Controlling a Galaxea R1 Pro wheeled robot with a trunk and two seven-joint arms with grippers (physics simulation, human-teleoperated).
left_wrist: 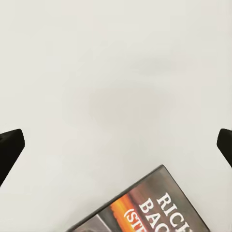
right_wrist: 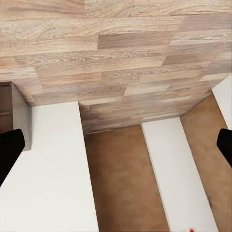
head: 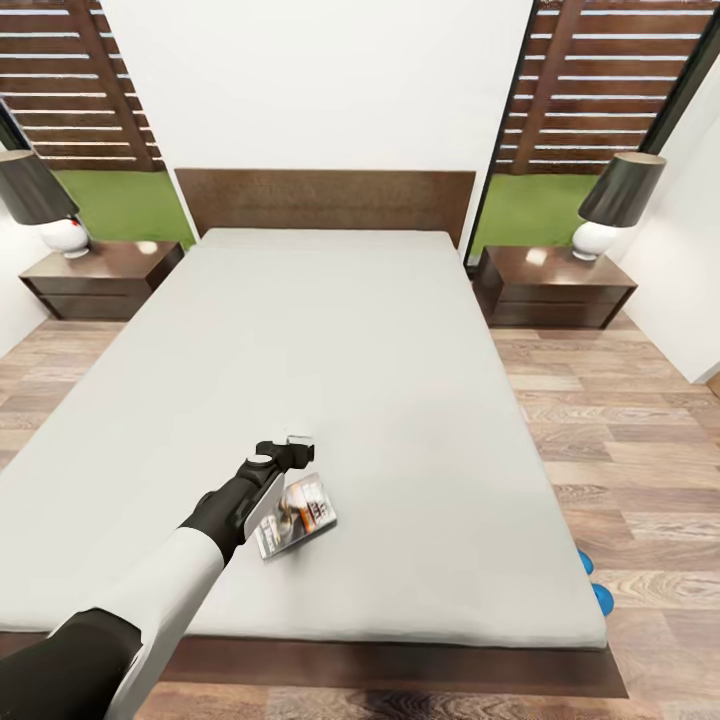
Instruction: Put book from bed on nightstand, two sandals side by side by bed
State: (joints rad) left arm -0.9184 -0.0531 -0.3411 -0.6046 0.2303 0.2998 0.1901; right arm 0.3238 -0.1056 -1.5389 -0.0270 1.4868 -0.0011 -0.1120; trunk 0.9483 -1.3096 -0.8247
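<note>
One book (head: 296,516) flat on bed (head: 400,400) near foot edge; left gripper (head: 288,450) just above, fingers wide apart, holding nothing. Right gripper (right_wrist: 116,145) likewise spread, over floor (right_wrist: 121,53).

The robot's left arm (head: 170,590) is showing in the head view as a run of three colour bands: a glossy black shell at seven o'clock, a smooth white sleeve-like segment in the middle, and a matte black wrist narrowing toward one o'clock. A flat pale-grey panel is lying along the wrist's side. The left gripper (head: 291,446) is wearing a black body with a small round joint and a pale grey block at its tip. In the left wrist view, its fingertips (left_wrist: 10,147) are appearing as blunt black wedges at nine and three o'clock. The right gripper's fingertips (right_wrist: 9,145) are looking identical, black and rounded.
</note>
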